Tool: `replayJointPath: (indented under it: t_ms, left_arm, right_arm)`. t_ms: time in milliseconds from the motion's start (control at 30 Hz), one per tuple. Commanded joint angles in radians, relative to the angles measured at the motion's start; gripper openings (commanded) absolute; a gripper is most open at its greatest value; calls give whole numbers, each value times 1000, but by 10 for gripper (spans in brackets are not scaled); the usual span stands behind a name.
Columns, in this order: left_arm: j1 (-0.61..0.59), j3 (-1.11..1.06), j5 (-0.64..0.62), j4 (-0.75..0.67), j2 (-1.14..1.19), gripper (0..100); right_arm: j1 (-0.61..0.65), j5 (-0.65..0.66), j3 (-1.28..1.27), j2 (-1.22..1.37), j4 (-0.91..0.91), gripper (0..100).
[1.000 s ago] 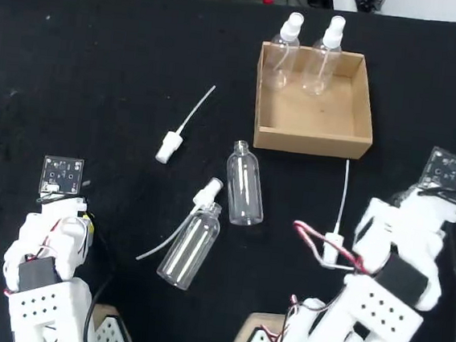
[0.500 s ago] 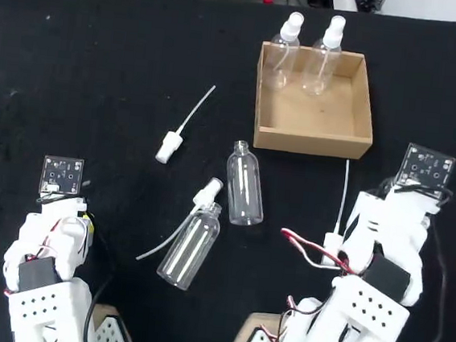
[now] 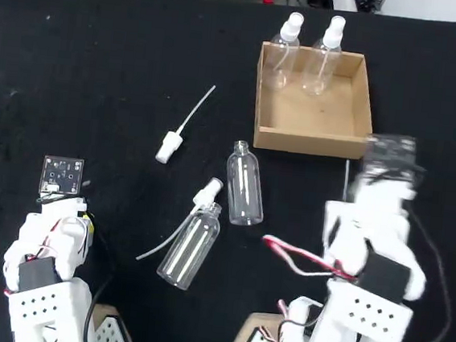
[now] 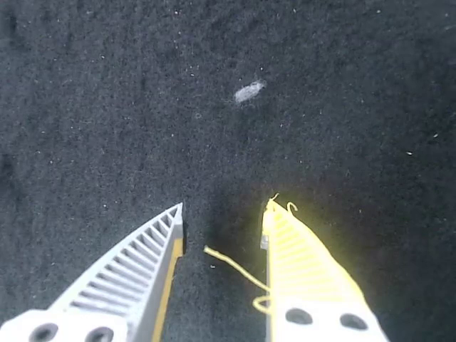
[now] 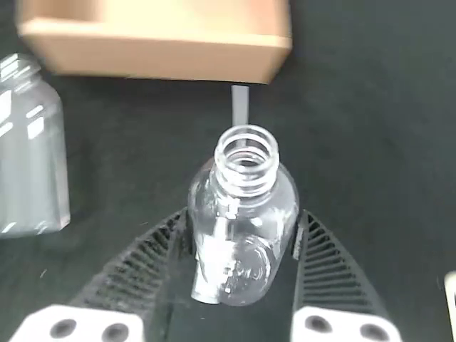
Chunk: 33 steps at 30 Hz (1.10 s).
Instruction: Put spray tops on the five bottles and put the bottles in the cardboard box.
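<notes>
One uncapped bottle (image 5: 246, 171) clamped between right gripper (image 5: 242, 217) jaws, left gripper (image 4: 224, 210) jaws apart and empty; smooth round plastic could slip or twist loose during capping.

Cardboard box (image 3: 312, 139), 1 o'clock: two capped bottles (image 3: 283, 59) upright. Two clear bottles (image 3: 245, 182) lie centre. Loose spray top (image 3: 169, 146), 10 o'clock. Open bottle (image 5: 246, 214) gripped.

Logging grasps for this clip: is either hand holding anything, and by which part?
The right hand grips an uncapped clear bottle around its body. The left hand is open, empty.
</notes>
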<state>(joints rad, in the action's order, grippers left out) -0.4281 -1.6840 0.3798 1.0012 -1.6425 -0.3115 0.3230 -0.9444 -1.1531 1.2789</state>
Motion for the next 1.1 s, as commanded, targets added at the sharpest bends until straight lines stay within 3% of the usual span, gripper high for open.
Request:
replayJointPath:
  t_ms: [0,200,367,533,700,833,1067]
  left_arm:
    - [-5,-24,8,6,-8,178]
    - [-10,-24,8,6,-8,178]
    - [-5,-24,17,6,-8,178]
    - [-10,21,169,57,2,178]
    - [-12,203,181,147,3,178]
    - [-5,412,110,241,28,179]
    - [41,685,17,290,404,179]
  right_arm:
    - [189,64,47,-36,15,171]
    - [354,38,54,-38,-38,171]
    - [399,-72,53,-38,-137,170]
    - [450,-114,54,-38,-166,170]
    - [451,-115,45,-38,-166,170]
    - [451,-115,45,-38,-164,170]
    - [450,-166,39,-38,-157,170]
